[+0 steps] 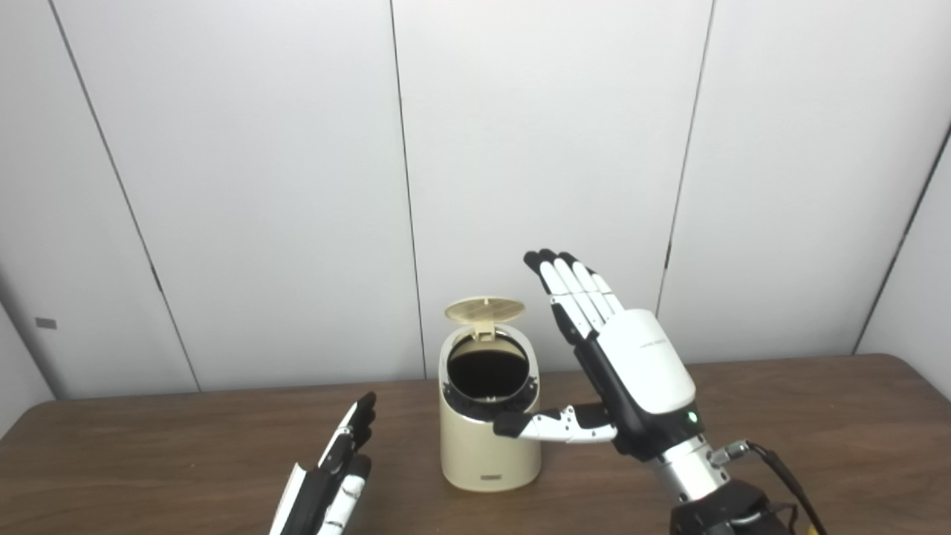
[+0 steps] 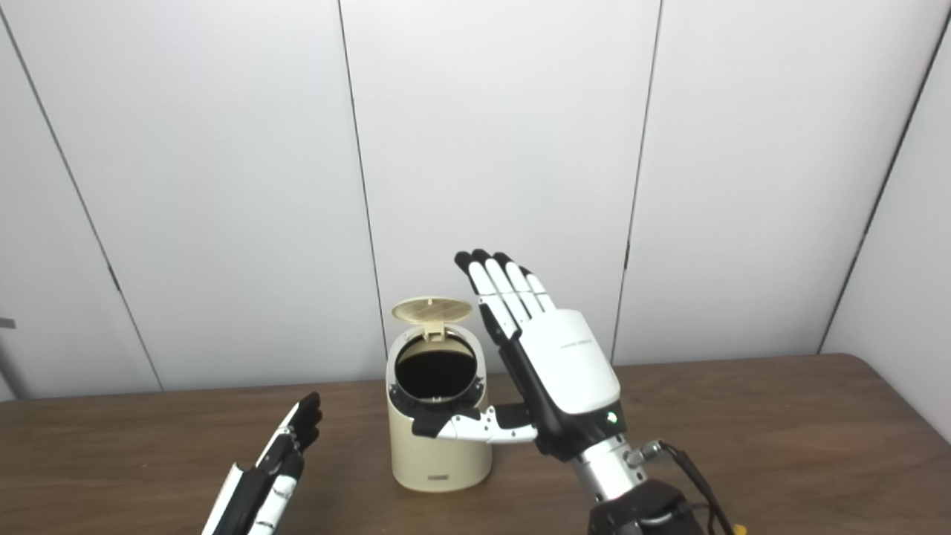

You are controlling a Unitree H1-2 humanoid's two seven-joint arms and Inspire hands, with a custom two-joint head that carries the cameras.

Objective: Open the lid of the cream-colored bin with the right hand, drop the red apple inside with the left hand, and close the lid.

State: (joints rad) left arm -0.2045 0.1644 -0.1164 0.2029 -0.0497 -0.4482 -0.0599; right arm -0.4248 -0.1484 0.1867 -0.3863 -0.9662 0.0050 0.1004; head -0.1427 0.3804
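The cream-colored bin [image 1: 487, 446] stands on the brown table with its round lid [image 1: 484, 309] tipped up and back, leaving the dark opening [image 1: 487, 371] exposed. My right hand [image 1: 631, 368] is raised just right of the bin, open, fingers straight and pointing up. Its thumb reaches toward the bin's front rim. My left hand [image 1: 334, 472] hovers low to the left of the bin, open and empty, fingers extended. No red apple shows in either view; the bin's inside is too dark to see into.
The wooden table [image 1: 817, 446] spreads wide on both sides, its right edge visible at far right. White wall panels [image 1: 550, 148] rise directly behind the table. A cable [image 1: 780, 472] runs along my right wrist.
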